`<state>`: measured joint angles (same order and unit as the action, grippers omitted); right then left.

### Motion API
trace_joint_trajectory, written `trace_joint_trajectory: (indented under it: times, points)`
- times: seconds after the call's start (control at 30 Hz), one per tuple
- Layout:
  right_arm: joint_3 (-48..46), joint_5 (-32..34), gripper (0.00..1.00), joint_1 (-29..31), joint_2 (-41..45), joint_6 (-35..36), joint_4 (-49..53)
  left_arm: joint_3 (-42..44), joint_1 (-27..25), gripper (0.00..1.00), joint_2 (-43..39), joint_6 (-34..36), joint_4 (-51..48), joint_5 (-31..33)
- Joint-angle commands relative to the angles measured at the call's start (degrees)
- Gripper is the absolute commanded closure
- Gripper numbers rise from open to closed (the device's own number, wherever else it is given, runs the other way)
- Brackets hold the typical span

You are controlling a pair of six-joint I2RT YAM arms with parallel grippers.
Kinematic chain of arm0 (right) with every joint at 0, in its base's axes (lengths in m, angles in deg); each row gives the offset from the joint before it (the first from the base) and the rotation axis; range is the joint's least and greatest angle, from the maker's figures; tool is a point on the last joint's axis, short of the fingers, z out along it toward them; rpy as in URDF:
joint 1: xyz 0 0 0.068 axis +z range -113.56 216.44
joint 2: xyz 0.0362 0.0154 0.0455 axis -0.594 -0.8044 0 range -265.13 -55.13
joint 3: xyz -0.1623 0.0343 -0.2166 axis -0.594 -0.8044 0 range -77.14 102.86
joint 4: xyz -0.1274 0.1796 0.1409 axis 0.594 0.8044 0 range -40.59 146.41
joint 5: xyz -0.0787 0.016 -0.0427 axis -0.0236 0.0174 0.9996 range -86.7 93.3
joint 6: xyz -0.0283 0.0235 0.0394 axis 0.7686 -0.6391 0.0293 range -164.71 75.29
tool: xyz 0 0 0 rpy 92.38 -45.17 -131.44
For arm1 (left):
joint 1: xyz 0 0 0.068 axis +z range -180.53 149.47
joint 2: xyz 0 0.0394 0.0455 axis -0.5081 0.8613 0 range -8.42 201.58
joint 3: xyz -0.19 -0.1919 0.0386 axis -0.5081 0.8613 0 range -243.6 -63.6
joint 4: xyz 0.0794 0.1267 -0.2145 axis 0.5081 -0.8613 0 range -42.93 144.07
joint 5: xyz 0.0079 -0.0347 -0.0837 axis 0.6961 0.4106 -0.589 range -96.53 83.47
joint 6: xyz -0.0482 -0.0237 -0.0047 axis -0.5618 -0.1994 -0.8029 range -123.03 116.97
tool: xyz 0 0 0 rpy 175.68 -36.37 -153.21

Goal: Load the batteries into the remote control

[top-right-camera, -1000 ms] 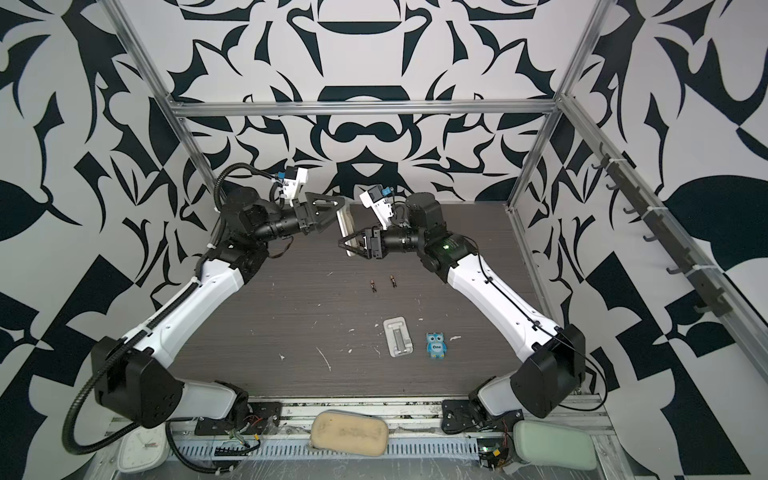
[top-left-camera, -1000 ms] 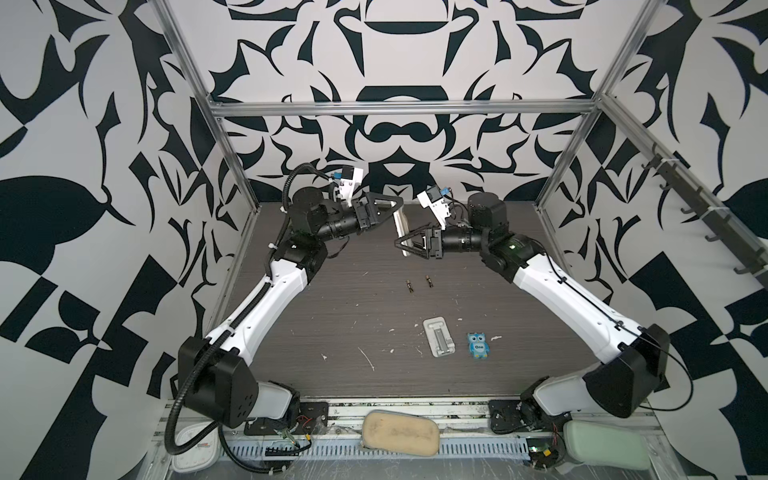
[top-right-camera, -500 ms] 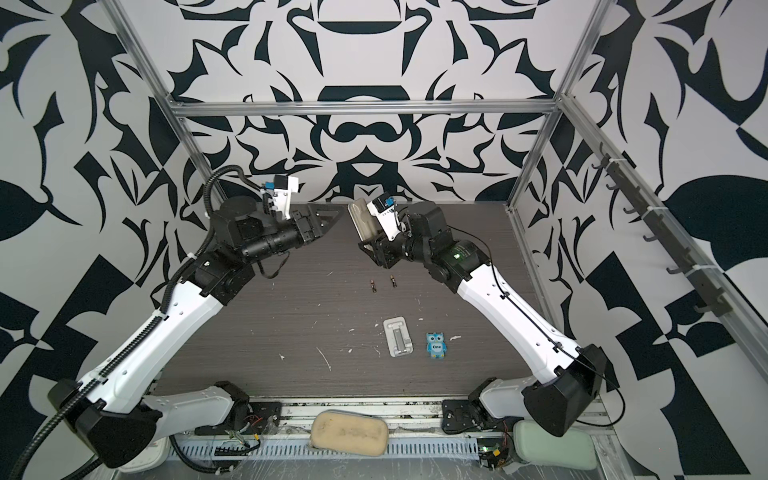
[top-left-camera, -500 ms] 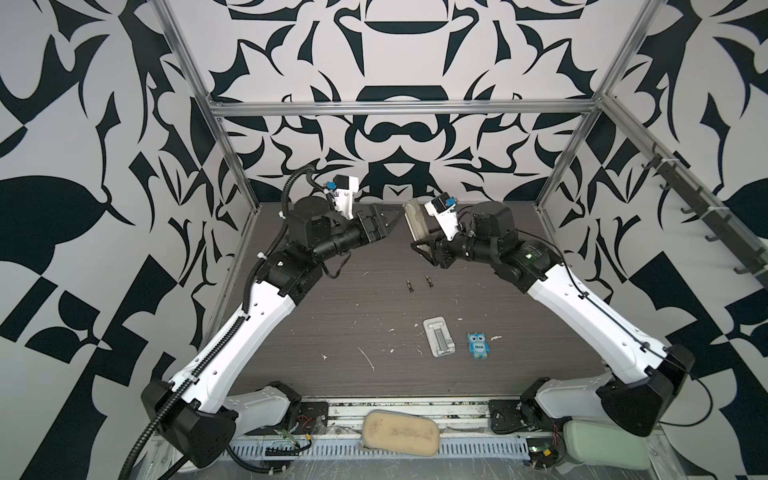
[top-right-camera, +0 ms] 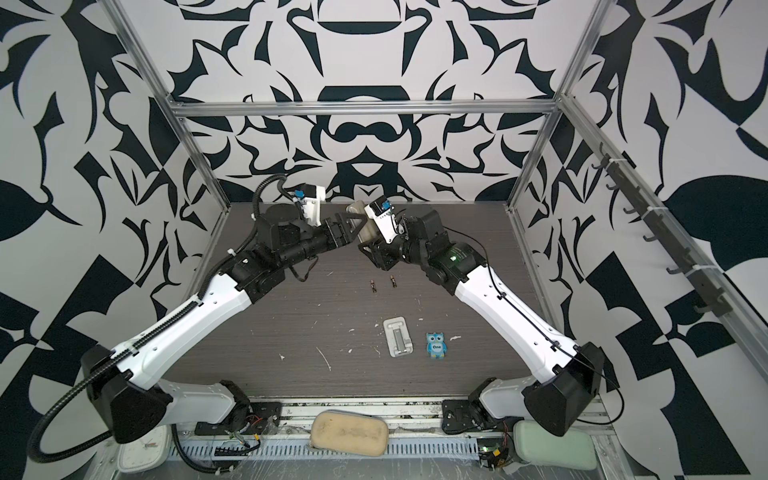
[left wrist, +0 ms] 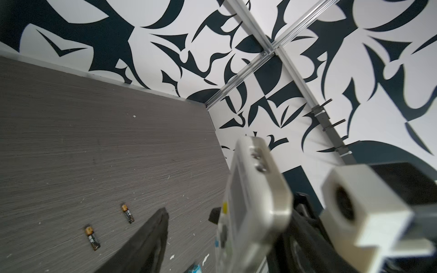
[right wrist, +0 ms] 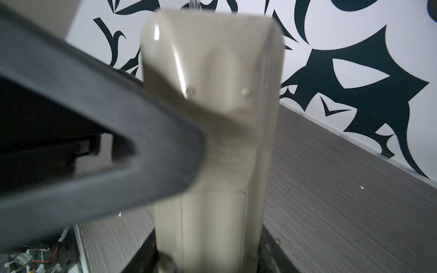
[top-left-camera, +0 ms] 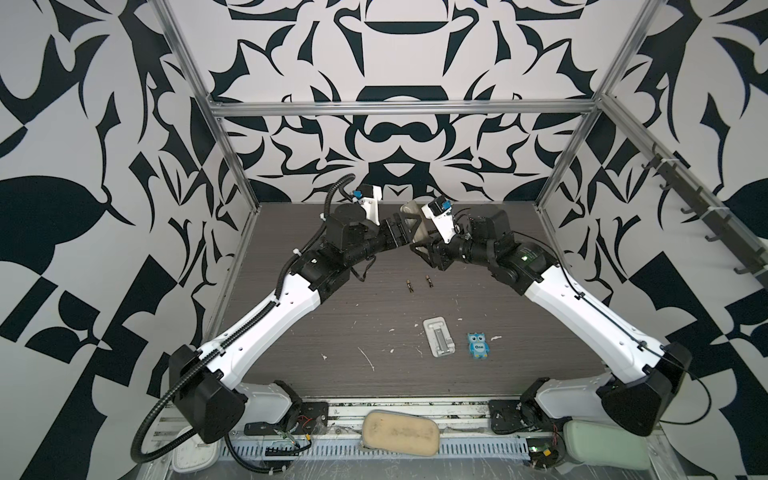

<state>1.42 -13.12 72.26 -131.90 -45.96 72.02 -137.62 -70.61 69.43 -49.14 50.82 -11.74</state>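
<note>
- Walls [top-left-camera: 386, 62]: black-and-white leaf pattern on three sides, with an aluminium frame [top-left-camera: 399, 108] along the corners
- Table [top-left-camera: 332, 332]: dark wood-grain top, flecked with small white scraps
- Right gripper [top-left-camera: 424, 249]: raised over the far middle of the table, clamped on the lower end of the remote [top-left-camera: 409, 210]; in the right wrist view the remote [right wrist: 212, 141] rises from between its jaws
- Remote: upright, clear of the table; its greyish back faces the right wrist camera; in the left wrist view the remote [left wrist: 257, 201] shows blurred, nearly edge-on, its screen and buttons toward the left arm
- Left gripper [top-left-camera: 404, 228]: jaws apart, one on each side of the remote, above the right gripper's hold; one finger [left wrist: 146, 243] stands clear of the front face; the other finger [right wrist: 118, 141] crosses the back, contact cannot be told
- Batteries [top-left-camera: 410, 286] [top-left-camera: 429, 281]: two, flat on the table, side by side but apart, nearer the camera than both grippers; gold ends show in the left wrist view [left wrist: 92, 237]
- Stand [top-left-camera: 439, 337] and owl [top-left-camera: 478, 345]: side by side toward the front right, well apart from the batteries
</note>
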Motion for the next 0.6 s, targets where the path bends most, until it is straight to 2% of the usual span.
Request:
trace_joint_trajectory:
  times: [0.0, 0.37, 0.57]
  points:
    - [0.2, 0.8, 1.00, 0.5, 0.9, 0.1, -3.3, -1.6, -0.3, 0.26, 0.9, 1.2, 3.2, 4.4]
    - [-0.9, 2.8, 1.00, 1.0, 1.2, 0.6, -3.4, -2.9, -0.5, 0.32, 2.8, 0.8, 5.6, 5.7]
    - [-1.0, 3.9, 1.00, 1.4, 1.2, 1.1, -3.4, -4.1, -0.5, 0.39, 3.2, 0.5, 4.1, 7.3]
